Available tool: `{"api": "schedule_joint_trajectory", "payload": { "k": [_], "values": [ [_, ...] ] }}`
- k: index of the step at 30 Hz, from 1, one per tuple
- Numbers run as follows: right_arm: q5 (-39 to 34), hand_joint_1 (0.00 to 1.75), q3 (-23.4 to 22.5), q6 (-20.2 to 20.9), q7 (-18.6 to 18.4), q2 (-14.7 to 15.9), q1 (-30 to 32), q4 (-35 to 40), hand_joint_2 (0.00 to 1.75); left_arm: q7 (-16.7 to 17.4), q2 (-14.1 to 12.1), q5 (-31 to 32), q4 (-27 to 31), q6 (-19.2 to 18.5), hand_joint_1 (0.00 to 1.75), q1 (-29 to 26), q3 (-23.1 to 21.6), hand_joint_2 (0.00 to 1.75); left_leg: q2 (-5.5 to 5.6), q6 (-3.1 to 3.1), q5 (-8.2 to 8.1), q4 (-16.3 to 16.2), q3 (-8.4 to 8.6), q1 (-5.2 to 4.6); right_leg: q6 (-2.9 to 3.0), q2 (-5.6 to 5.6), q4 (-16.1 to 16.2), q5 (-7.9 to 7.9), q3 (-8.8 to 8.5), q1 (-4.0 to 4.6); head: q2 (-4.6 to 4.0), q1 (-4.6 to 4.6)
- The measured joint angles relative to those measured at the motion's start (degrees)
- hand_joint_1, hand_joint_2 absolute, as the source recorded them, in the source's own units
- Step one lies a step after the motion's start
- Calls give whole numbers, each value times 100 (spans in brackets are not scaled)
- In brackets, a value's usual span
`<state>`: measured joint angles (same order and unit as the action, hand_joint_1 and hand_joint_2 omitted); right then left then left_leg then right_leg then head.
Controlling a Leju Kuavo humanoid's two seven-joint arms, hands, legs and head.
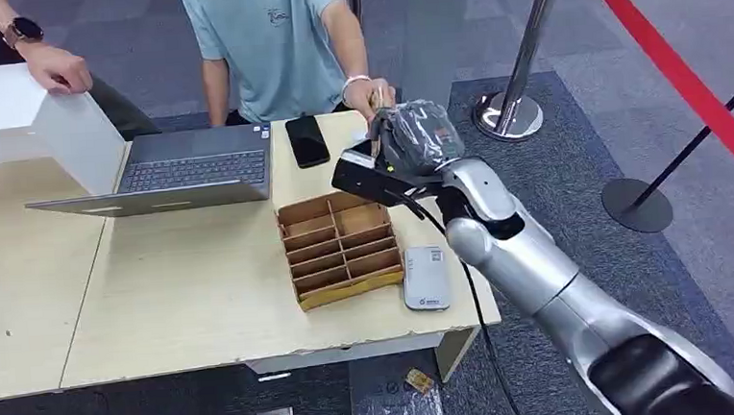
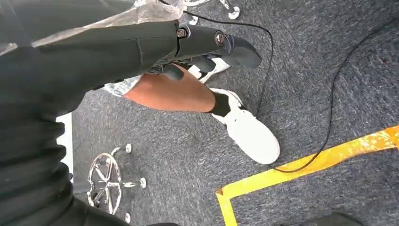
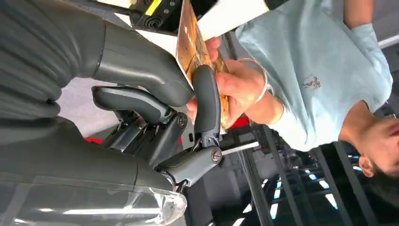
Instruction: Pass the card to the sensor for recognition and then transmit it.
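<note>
Pinching the card (image 3: 190, 47), right hand (image 3: 155, 94) meets a person's hand (image 3: 235, 89).

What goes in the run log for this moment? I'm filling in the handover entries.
phase: handover | right hand: pinches card | person's hand: on card too | left hand: hangs over floor, holds nothing

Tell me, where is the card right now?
The card is pinched in the robot's right hand, raised over the table's far right edge, beyond the cardboard organiser. A person's hand is gripping it too.
</note>
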<state>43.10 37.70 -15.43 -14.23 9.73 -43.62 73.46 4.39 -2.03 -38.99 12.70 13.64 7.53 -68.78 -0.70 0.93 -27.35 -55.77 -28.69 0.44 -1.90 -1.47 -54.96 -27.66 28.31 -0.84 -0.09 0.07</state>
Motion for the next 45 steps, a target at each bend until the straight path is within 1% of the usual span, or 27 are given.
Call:
{"api": "schedule_joint_trajectory", "payload": {
  "k": [1, 10, 16, 24, 34, 35, 36, 37, 38, 39, 41, 42, 44, 45],
  "values": [
    [-9, 0, 17, 0, 2, -9, -13, -39, 175, 2, 0, 0, 0, 0, 0, 1, 0, 175, 0, 0, 0, 0, 0, 0, 0, 0, 0, 0, 0, 0, 0, 2],
    [35, 0, 140, -114, 9, -90, -75, -315, 175, 39, 0, -9, 0, 13, 0, -2, 0, 175, -1, 0, 0, 0, 1, 0, 0, 0, 0, 0, 1, 0, 0, 0],
    [138, 0, 179, -181, -7, -90, -14, -317, 175, 37, 0, -53, 0, 22, 0, -5, 0, 175, -1, 0, 0, -1, 2, 0, 0, 0, 1, 0, 2, 0, 0, 0],
    [254, 0, 216, -159, -57, -90, 143, 7, 175, 37, 2, -79, 0, 17, 0, -9, 0, 175, -2, 0, 0, 0, 2, 0, 0, 1, 1, 0, 3, 0, 0, 0],
    [334, 0, 254, -33, -103, -90, 368, 689, 175, -13, 2, -96, 0, 20, 0, -14, 0, 175, -2, 0, 0, 0, 2, 0, 0, 1, 1, 0, 3, 0, 0, 0],
    [334, 2, 260, -9, -109, -87, 384, 743, 175, -13, 2, -96, 0, 22, 0, -14, 0, 175, -3, 0, 0, 0, 1, 0, 0, 1, 1, 0, 3, 0, 0, 0],
    [334, 12, 264, 2, -118, -90, 401, 798, 175, -13, 2, -96, 0, 22, 0, -14, 0, 175, -2, 0, 0, 0, 0, 0, 0, 1, 2, 0, 4, 0, 0, 0],
    [334, 26, 269, 11, -118, -87, 419, 850, 175, -13, 2, -96, 0, 22, 0, -15, 0, 175, -2, 0, 0, 0, -1, 0, 0, 1, 2, 0, 5, 0, 0, 2],
    [334, 33, 277, 18, -120, -87, 433, 900, 175, -13, 2, -96, 0, 22, 0, -15, 0, 175, -2, 0, 0, 0, -1, 0, 0, 1, 2, 0, 5, 0, 0, 0],
    [334, 33, 284, 20, -125, -87, 441, 936, 175, -13, 2, -96, 0, 22, 0, -14, 0, 175, -2, 0, 0, 0, -1, 0, 0, 1, 2, 0, 5, 0, 0, 2],
    [332, 12, 293, 22, -129, -85, 455, 986, 175, -13, 2, -96, 0, 22, 0, -14, 0, 175, -3, 0, 0, 0, 0, 0, 0, 1, 2, 0, 5, 0, 0, 0],
    [321, 12, 297, 24, -133, -81, 468, 1008, 175, -13, 2, -96, 0, 22, 0, -14, 0, 175, -2, 0, 0, 0, 0, 0, 0, 1, 2, 0, 5, 0, 0, 2],
    [315, 23, 302, 24, -133, -79, 500, 1043, 175, -13, 2, -96, 0, 22, 0, -15, 0, 175, -2, 0, 0, 0, 0, 0, 0, 1, 2, 0, 5, 0, 0, 2],
    [310, 24, 304, 24, -133, -79, 513, 1043, 175, -13, 2, -96, 0, 26, 0, -14, 0, 175, -2, 0, 0, 0, 0, 0, 0, 1, 2, 0, 5, 0, 0, 0]
  ]
}}
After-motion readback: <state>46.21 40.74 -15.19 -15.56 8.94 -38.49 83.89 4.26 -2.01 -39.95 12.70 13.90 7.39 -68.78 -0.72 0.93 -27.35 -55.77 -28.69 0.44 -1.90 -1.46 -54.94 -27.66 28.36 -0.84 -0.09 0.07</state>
